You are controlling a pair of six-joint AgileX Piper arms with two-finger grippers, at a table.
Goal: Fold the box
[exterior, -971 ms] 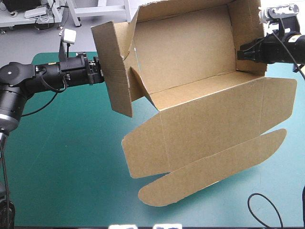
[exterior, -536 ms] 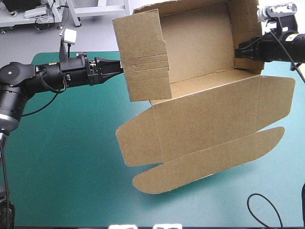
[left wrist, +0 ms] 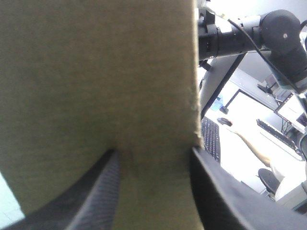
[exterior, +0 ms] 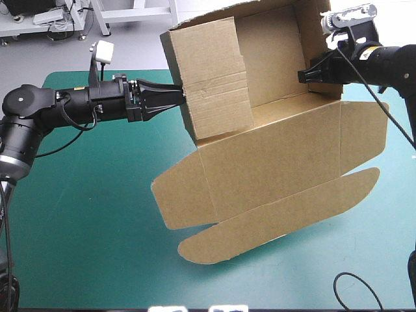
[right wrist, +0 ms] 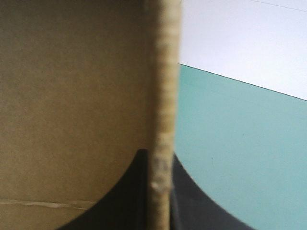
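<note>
Teal-green cover (exterior: 84,214) spans the table. The box (exterior: 279,156) does not lie flat on it. It is held up over the table's far half, tilted, with its open side toward the high camera.

2 arms are on it.
- Right gripper (exterior: 304,75): clamped on the right end wall (exterior: 320,32). Its wrist view shows the board's cut edge running up between the 2 black fingers, which are all but together on it.
- Left gripper (exterior: 177,99): fingers apart, nothing pinched. Both tips are set against the outer face of the left end wall (exterior: 211,78), which stands raised across that end.
- Lid panel (exterior: 273,162) and its rounded tuck flap (exterior: 279,221) hang flat toward the cover. I cannot tell whether the flap's lowest edge touches.

Judgement: the step in hand is seating the left end wall, roughly midway through the fold. The lid is not yet dealt with.

To do it well, as I read it:
1. Push square to the wall's face, with the tips near its crease, not its free edge, so the board does not bow.
2. The right grip is the anvil. If it drifts, the whole box swings away from the push.
3. Advance slowly. The wall looks springy and will likely reopen if let go before it tucks.

Risk: 1 pinch on a thin wall may slip or crease it.
</note>
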